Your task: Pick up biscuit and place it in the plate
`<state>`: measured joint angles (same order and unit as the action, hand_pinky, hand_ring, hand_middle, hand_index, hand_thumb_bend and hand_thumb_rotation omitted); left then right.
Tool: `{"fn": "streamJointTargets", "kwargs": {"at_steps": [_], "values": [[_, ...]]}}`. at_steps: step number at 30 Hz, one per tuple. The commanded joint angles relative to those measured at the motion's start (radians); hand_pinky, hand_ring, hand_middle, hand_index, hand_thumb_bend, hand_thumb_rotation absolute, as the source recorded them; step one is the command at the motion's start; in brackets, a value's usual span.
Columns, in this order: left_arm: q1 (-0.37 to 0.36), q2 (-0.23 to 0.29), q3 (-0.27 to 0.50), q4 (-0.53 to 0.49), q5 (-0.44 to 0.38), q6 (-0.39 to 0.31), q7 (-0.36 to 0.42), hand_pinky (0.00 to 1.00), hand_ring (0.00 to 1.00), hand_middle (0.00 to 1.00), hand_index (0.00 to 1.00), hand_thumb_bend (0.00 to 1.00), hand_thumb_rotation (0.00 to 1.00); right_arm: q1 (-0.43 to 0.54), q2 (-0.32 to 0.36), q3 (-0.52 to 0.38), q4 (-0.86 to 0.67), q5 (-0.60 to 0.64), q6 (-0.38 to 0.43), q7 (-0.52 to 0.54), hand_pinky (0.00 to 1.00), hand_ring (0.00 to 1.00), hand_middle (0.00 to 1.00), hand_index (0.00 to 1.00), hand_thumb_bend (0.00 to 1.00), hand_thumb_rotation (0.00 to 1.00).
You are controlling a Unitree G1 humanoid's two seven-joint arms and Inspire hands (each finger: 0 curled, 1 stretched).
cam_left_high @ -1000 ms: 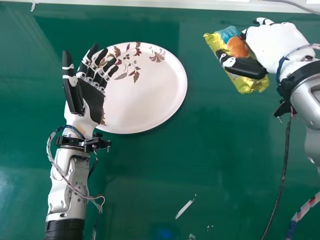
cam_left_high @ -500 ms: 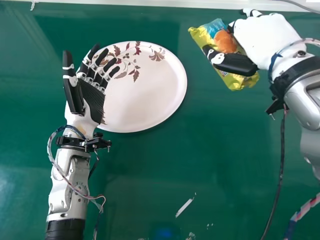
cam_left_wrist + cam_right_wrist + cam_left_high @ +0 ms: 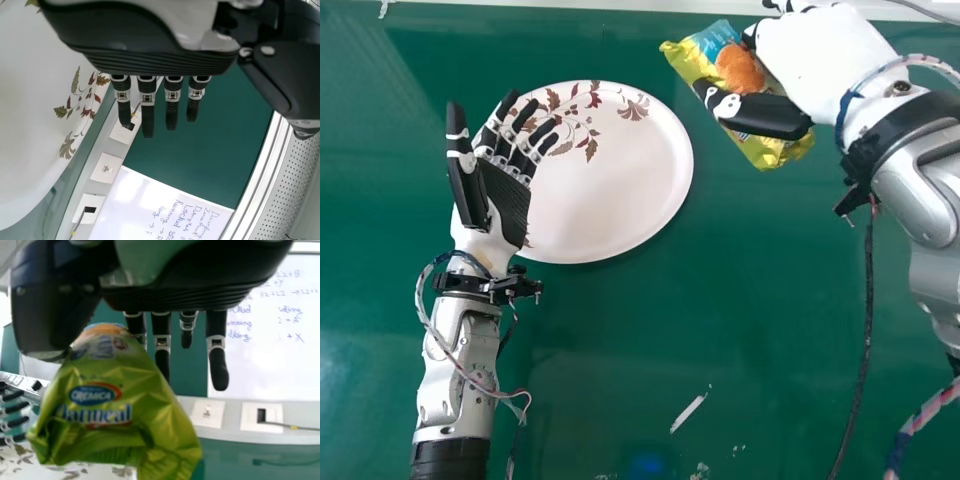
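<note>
Yellow biscuit packet (image 3: 738, 68), gripped by right hand (image 3: 817, 52); left hand (image 3: 503, 203), fingers straight. Stage: transfer. Next: leftward over plate (image 3: 610, 205), lower, release.

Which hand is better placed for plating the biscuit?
Likely the right hand: it holds the biscuit packet, right of the plate. The left hand, open at the plate's left edge, holds nothing.
</note>
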<state>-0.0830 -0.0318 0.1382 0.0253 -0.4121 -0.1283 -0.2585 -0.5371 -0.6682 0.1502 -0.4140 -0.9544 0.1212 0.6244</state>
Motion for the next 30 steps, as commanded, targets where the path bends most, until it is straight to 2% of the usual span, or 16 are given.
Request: {"fn": "streamJointTargets", "kwargs": {"at_steps": [1,6,14,30], "values": [[0.011,-0.002,0.003,-0.006,0.005,-0.005,0.002,0.90,0.82,0.92,0.95,1.00,0.55,-0.029,0.011,0.006,-0.014,0.005,-0.004,0.010,0.24,0.44,0.48,0.50,0.50,0.00],[0.007,0.000,0.006,0.007,0.002,-0.016,-0.011,0.89,0.83,0.92,0.94,1.00,0.52,-0.056,0.043,0.016,-0.006,0.021,0.002,0.019,0.24,0.44,0.48,0.50,0.50,0.00],[0.007,0.003,0.004,0.010,0.002,-0.012,-0.016,0.87,0.85,0.92,0.92,1.00,0.48,-0.100,0.079,0.026,0.059,0.070,-0.042,-0.022,0.24,0.44,0.48,0.50,0.50,0.00],[0.012,-0.003,0.001,0.004,0.002,-0.015,-0.016,0.87,0.83,0.91,0.93,1.00,0.55,-0.169,0.139,0.068,0.251,0.103,-0.150,-0.196,0.24,0.44,0.48,0.50,0.50,0.00]]}}
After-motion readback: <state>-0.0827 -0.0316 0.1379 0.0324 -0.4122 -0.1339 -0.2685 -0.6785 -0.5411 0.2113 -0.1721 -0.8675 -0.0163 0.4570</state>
